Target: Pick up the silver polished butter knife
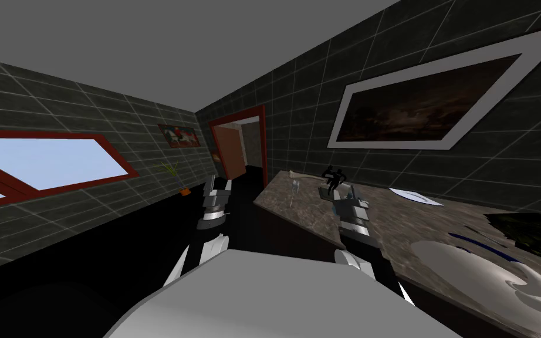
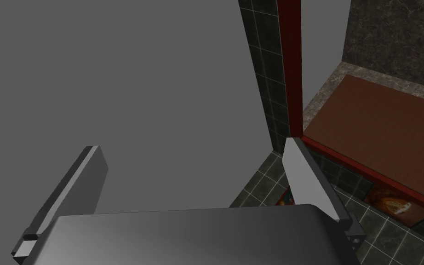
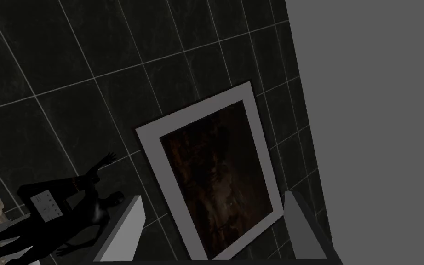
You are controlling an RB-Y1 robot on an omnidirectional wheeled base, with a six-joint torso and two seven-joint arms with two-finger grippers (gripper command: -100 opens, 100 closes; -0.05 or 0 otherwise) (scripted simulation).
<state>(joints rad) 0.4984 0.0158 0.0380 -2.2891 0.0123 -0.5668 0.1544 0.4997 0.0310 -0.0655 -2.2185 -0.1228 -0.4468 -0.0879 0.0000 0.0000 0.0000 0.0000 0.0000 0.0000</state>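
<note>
Head view: a mottled brown counter [image 1: 322, 220] runs along the dark tiled wall on my right side. The right gripper [image 1: 345, 192] hangs over the counter's near middle, and the left gripper [image 1: 215, 186] is raised off its edge, over a black area of floor. At the counter's far end, against the wall, lies a pale slim strip. It is one candidate for the butter knife [image 1: 307, 174] and is too small to confirm. It is well apart from both grippers and touched by neither. A clear stemmed glass [image 1: 294, 186] stands near it. A black figurine [image 1: 334, 176] stands between the strip and the right gripper, just beyond the gripper. Further along the counter, toward me, are a flat white sheet or plate [image 1: 416, 196], a dark lump [image 1: 527, 229] and a large, smooth, curved white object [image 1: 486, 273]. Left wrist view: both fingers [image 2: 305, 179] are spread wide with nothing between them. Right wrist view: the fingers [image 3: 123, 227] are likewise spread wide and empty. The black figurine stands on its base just outside one finger, whether touching it or clear of it I cannot tell. A grey-framed dark picture [image 3: 215, 179] hangs on the tiled wall beyond the gap.
</note>
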